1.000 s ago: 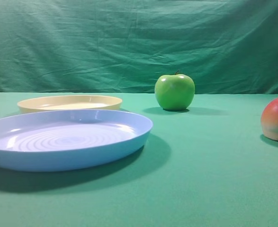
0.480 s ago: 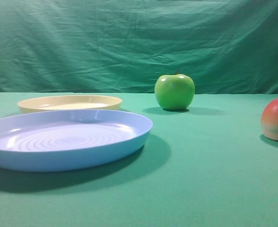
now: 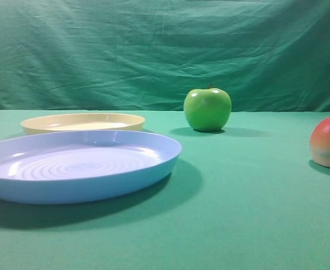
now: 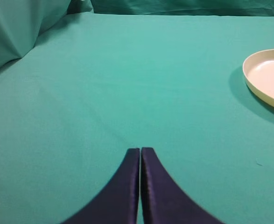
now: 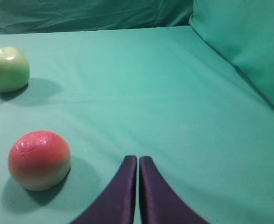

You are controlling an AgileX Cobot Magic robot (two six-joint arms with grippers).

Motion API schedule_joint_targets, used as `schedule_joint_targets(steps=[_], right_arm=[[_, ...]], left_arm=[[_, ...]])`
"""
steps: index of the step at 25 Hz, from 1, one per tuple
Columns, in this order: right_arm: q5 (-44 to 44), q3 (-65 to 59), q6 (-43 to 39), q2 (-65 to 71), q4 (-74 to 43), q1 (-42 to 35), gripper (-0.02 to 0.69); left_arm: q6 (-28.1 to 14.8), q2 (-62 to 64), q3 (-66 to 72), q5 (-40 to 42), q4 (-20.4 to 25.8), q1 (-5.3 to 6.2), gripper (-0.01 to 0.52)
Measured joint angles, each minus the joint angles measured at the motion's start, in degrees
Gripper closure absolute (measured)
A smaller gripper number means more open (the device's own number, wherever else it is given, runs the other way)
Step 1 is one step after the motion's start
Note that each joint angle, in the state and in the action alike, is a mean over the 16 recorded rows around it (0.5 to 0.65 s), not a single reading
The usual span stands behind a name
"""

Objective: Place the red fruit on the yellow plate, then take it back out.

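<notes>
Red fruit (image 5: pixel 39 160) sits on green worktop (image 3: pixel 254 214), well apart from yellow plate (image 3: pixel 83 122), near right gripper (image 5: pixel 138 161). Right fingers pressed together, nothing held. Left gripper (image 4: pixel 140 151) fingers pressed together too, over bare cloth. Green apple (image 3: pixel 207 109) behind, light-blue plate (image 3: pixel 77 166) up front.

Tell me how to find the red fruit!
Look along the green tablecloth to its far right side. The red fruit sits there alone, away from both plates. Unlike the shiny green apple, it's red on top, pale underneath, and has no stem.
</notes>
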State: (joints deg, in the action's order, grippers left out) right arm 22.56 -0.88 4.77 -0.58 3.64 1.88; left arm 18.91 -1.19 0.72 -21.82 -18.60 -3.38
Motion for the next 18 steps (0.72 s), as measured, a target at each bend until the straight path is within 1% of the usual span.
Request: schedule_joint_targets(steps=[18], right_arm=[[-0.59, -0.52, -0.07, 0.0, 0.0, 0.0, 0.665]], left_arm=[[0.0, 0.0, 0.0, 0.0, 0.0, 0.0, 0.514]])
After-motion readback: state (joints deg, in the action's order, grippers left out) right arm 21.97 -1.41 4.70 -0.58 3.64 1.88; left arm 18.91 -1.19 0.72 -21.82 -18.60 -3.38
